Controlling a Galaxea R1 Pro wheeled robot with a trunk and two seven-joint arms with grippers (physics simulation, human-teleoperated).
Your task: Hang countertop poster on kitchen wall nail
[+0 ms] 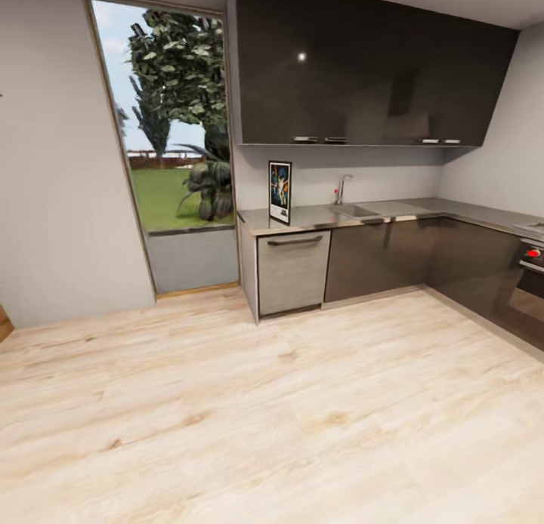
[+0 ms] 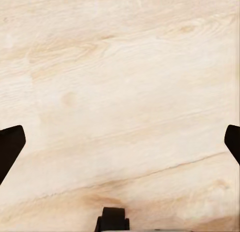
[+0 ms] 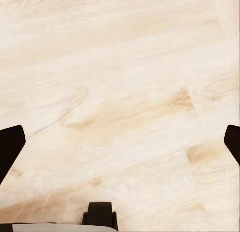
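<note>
The poster (image 1: 280,192) stands upright on the left end of the grey kitchen countertop (image 1: 317,219), a short way left of the sink (image 1: 357,211) and chrome tap (image 1: 342,187). It shows a black frame, white border and dark blue artwork. A tiny dark mark (image 1: 1,96) sits at the left edge on the pale wall; whether it is a wall nail I cannot tell. My left gripper (image 2: 120,142) hangs open over bare wooden floor, black fingertips (image 2: 10,147) spread wide. The right gripper (image 3: 120,142) is likewise open above the floor, holding nothing.
Dark glossy upper cabinets (image 1: 363,71) hang over the counter, which turns along the right wall past an oven (image 1: 531,271). A dishwasher front (image 1: 293,271) sits below the poster. A tall window (image 1: 177,131) is left of the counter. Light wooden floor (image 1: 264,403) stretches ahead.
</note>
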